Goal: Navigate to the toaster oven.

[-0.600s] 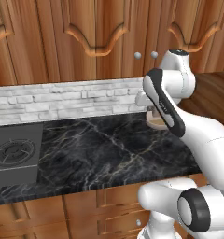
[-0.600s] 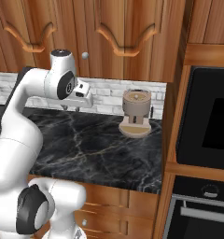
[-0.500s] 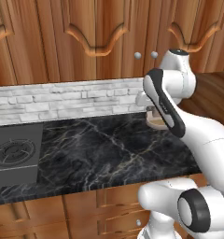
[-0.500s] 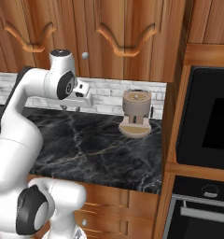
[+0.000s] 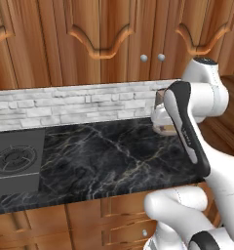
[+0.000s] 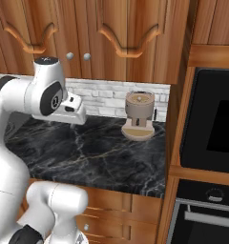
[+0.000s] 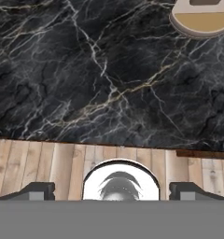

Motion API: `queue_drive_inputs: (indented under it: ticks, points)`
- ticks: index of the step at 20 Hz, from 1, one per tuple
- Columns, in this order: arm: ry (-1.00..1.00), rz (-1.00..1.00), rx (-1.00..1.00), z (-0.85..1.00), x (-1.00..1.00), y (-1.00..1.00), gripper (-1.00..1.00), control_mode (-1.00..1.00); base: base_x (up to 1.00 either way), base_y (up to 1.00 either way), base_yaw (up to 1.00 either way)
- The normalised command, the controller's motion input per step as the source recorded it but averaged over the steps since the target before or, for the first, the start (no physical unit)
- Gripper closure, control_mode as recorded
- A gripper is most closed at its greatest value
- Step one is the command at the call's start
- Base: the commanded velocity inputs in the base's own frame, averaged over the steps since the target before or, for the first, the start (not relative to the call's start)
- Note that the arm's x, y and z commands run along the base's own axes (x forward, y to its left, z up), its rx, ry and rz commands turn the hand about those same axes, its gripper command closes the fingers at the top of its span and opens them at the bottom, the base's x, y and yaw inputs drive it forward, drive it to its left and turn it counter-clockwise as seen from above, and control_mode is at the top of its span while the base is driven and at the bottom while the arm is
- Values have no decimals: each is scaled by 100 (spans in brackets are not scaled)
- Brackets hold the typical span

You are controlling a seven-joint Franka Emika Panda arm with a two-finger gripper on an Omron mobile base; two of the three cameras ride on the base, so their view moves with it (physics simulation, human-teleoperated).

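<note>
The toaster oven is out of view. My arm is folded up over the black marble counter (image 5: 104,166), with the hand held above the counter's front part. In the hand view my gripper (image 7: 113,190) is open; its two dark fingertips (image 7: 39,189) stand far apart with nothing between them. It looks down at the counter's front edge and the wooden floor (image 7: 48,163) below. The white hand (image 6: 73,109) hangs beside the arm's upper link in the right base view.
A brown coffee machine (image 6: 139,116) stands at the counter's right end against the white brick backsplash (image 5: 65,105). A grey cooktop (image 5: 14,161) is set into the counter at the left. A black built-in wall oven (image 6: 212,128) fills the tall unit on the right. Wooden cabinets (image 5: 99,39) hang above.
</note>
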Motion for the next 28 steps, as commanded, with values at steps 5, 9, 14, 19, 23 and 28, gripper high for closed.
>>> queue_drive_inputs:
  ticks: [5,9,14,19,23,28]
  points:
    - [5,0,-1,0,-89,0,-100,-100,0,0,0]
    - [0,0,0,0,-28,0,-100,-100,0,0,0]
    - [0,0,0,0,0,15,-100,-100,0,0,0]
    - [0,0,0,0,0,1,-100,-100,0,0,0]
    - [0,0,0,0,0,0,-100,100,-15,0,0]
    - [0,0,0,0,0,0,-100,100,-96,43,30]
